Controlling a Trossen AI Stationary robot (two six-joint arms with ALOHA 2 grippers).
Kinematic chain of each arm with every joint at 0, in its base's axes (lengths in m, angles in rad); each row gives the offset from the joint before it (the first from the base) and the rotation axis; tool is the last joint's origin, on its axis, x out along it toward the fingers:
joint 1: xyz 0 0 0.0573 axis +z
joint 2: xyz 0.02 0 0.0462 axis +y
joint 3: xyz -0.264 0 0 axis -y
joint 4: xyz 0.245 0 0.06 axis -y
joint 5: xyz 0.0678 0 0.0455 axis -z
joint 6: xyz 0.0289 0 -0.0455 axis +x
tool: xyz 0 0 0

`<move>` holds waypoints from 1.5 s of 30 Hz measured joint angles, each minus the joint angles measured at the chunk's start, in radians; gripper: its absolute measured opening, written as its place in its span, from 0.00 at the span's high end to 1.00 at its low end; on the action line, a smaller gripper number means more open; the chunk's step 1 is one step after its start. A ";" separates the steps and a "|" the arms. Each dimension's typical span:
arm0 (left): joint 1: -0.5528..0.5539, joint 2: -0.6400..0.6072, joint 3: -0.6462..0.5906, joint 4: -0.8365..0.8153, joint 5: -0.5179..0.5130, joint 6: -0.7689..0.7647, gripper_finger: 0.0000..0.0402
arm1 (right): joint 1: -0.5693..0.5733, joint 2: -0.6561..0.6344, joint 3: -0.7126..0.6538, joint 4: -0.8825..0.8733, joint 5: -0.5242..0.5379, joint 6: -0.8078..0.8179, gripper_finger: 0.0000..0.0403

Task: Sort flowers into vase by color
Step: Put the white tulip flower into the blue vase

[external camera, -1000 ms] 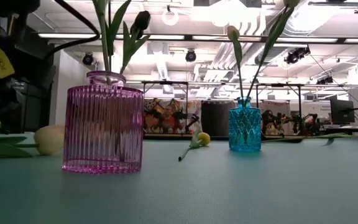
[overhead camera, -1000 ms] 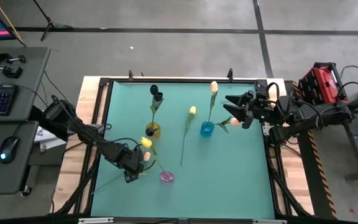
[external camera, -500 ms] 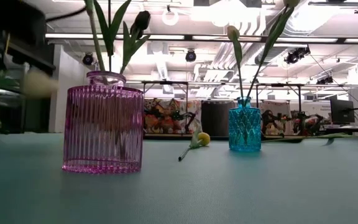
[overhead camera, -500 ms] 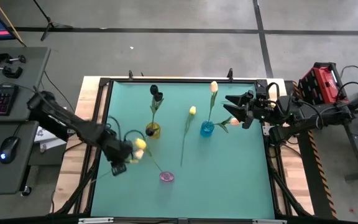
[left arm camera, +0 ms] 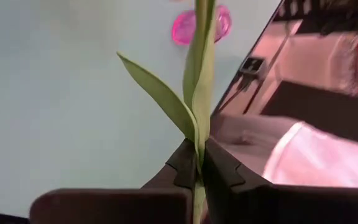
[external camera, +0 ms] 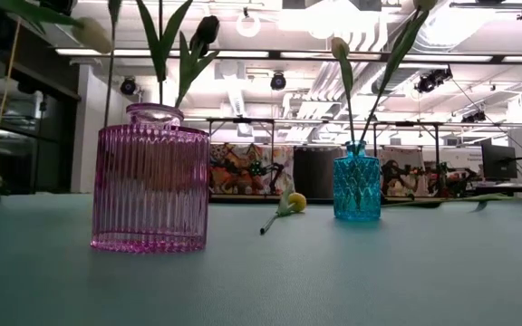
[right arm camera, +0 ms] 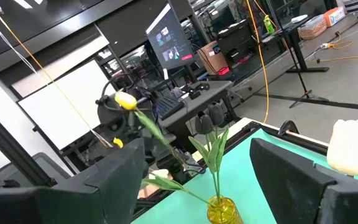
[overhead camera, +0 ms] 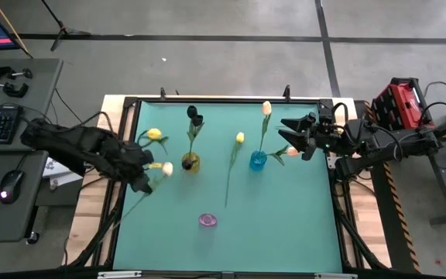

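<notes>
Left end effector (overhead camera: 147, 180), clenched on a white tulip (overhead camera: 155, 134) stem, has lifted away from the pink vase (overhead camera: 207, 220) toward the surface's (overhead camera: 285, 217) left edge, near the yellow vase (overhead camera: 190, 163). Right end effector (overhead camera: 294, 136) unchanged beside the blue vase (overhead camera: 258, 160), fingers spread.

No readable text, label, brand, number or sign appears in any view. The monitor (right arm camera: 168, 38) in the room behind the table shows a lit screen, but nothing on it can be made out. The red case (overhead camera: 397, 105) beside the table, seen from above, carries no legible marking.
</notes>
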 joint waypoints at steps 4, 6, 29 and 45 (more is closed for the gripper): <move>-0.019 0.075 -0.003 0.057 0.056 0.090 1.00 | 0.000 0.000 0.000 0.000 0.000 0.005 0.31; -0.028 0.099 -0.002 0.087 0.115 0.119 1.00 | 0.000 0.000 0.000 0.001 0.000 0.004 0.31; -0.017 0.108 0.162 0.749 0.230 0.182 1.00 | 0.000 0.000 0.000 0.003 0.000 -0.026 0.31; 0.405 0.661 0.795 0.908 0.454 0.805 1.00 | 0.000 0.000 0.000 0.022 0.001 -0.026 0.31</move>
